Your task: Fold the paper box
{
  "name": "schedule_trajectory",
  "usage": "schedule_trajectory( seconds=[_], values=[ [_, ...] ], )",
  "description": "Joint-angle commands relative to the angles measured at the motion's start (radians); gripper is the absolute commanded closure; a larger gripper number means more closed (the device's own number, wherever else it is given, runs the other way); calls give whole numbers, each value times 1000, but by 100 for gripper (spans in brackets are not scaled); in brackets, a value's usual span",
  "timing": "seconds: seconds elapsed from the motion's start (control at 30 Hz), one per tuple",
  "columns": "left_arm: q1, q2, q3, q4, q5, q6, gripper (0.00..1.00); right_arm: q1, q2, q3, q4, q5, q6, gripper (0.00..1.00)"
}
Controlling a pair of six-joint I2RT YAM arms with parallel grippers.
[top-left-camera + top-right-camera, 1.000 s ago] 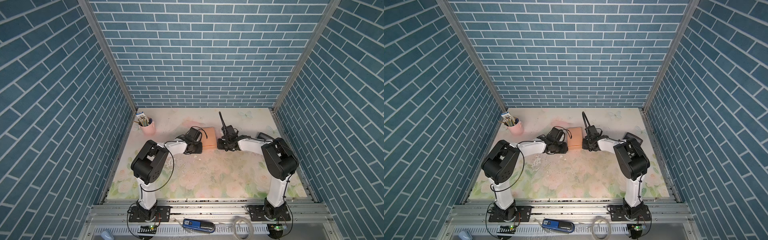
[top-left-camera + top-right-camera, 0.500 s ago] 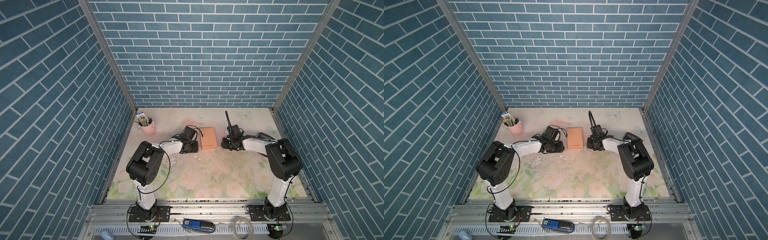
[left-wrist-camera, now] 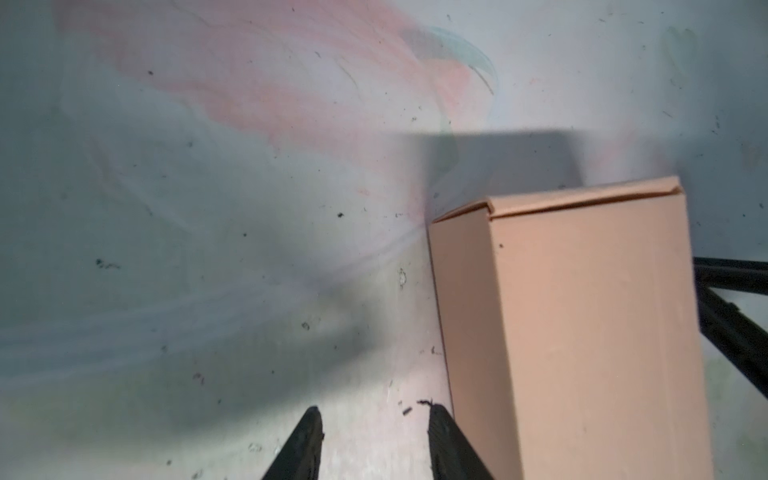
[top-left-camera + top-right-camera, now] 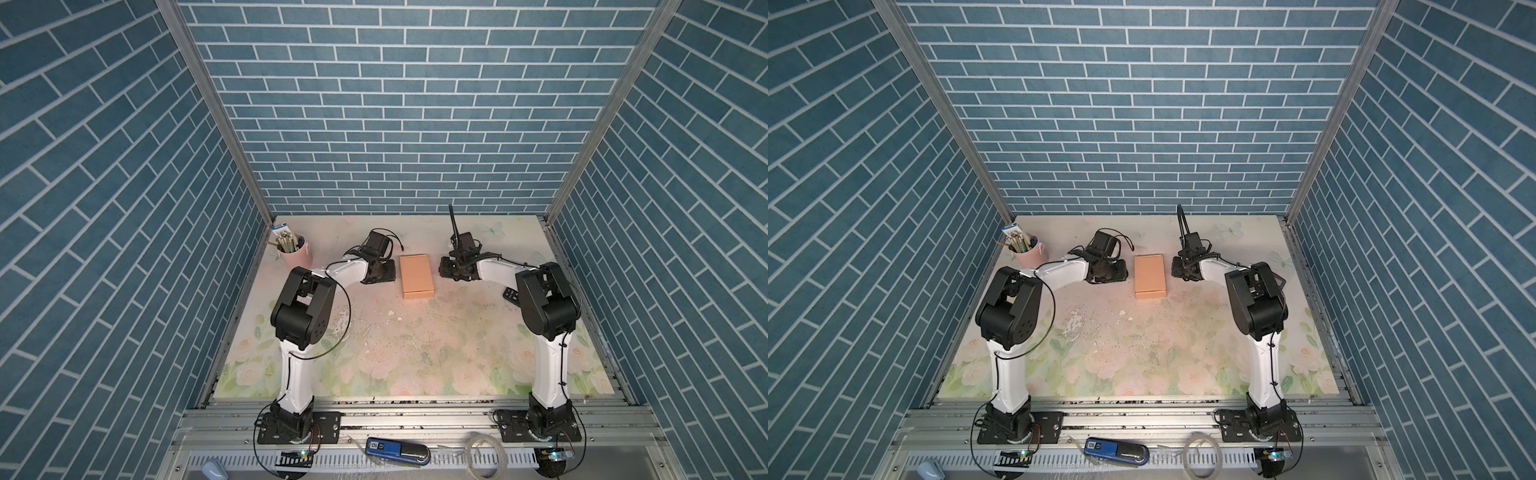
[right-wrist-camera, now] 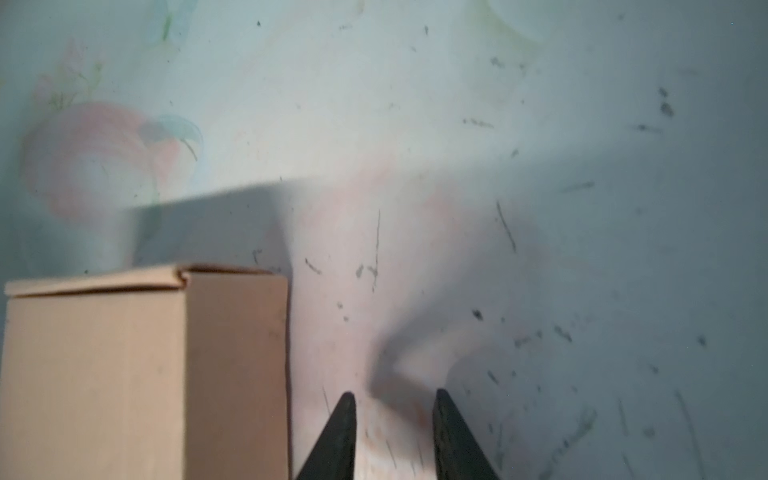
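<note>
The paper box (image 4: 417, 276) lies folded between my left gripper (image 3: 374, 417) and right gripper (image 5: 393, 404), outside both pairs of parted, empty jaws.

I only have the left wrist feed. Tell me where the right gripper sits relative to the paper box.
Observer: The right gripper is across the paper box from the left gripper. Both top views show a gap between it and the cardboard.
Operator: Report its jaws.
Observer: The right wrist view shows them apart, with only bare table between them. Nothing is held.
Operator: Name anything lying near the right arm.
Observer: A small black remote-like item lies on the table, partly under that arm's elbow.
</note>
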Motion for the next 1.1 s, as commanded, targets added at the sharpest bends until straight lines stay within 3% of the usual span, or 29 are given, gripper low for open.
schedule_trajectory(
  seconds=[0.0,0.53,0.93,1.07],
  values=[
    [-1,36,31,-35,9,-19,55,3,58,72,-57,2,-32,67],
    [-40,92,93,1,39,-61,55,88,145,161,-62,-20,-12,67],
    [-52,121,147,-16,44,-59,55,93,143,152,-44,-45,-18,65],
    [-51,119,162,-37,26,-50,51,87,139,155,-57,-28,-40,63]
  ],
)
